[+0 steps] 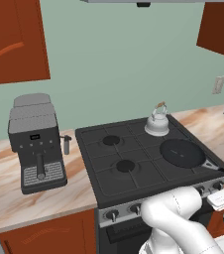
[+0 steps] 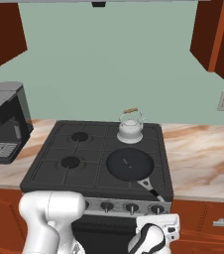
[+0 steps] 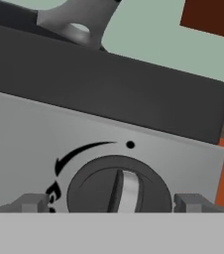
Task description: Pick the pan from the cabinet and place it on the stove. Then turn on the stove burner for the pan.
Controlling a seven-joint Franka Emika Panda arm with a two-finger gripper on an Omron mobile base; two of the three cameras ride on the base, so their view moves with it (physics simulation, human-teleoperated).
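Note:
The black pan (image 1: 182,152) (image 2: 129,164) lies flat on the front right burner of the stove (image 1: 111,181) (image 2: 49,173), its handle pointing over the front right corner. In the hand view my gripper (image 3: 111,203) is open, its fingertips (image 3: 32,202) standing on either side of a dark knob (image 3: 119,191) on the silver front panel without touching it. The pan's grey handle joint (image 3: 77,22) shows above the stove's edge. The reddish-brown cabinet (image 2: 215,34) hangs at the upper right.
A white kettle (image 1: 157,123) (image 2: 130,128) sits on the back right burner behind the pan. A grey coffee machine (image 1: 34,144) (image 2: 2,121) stands on the counter left of the stove. More knobs (image 2: 131,208) line the panel.

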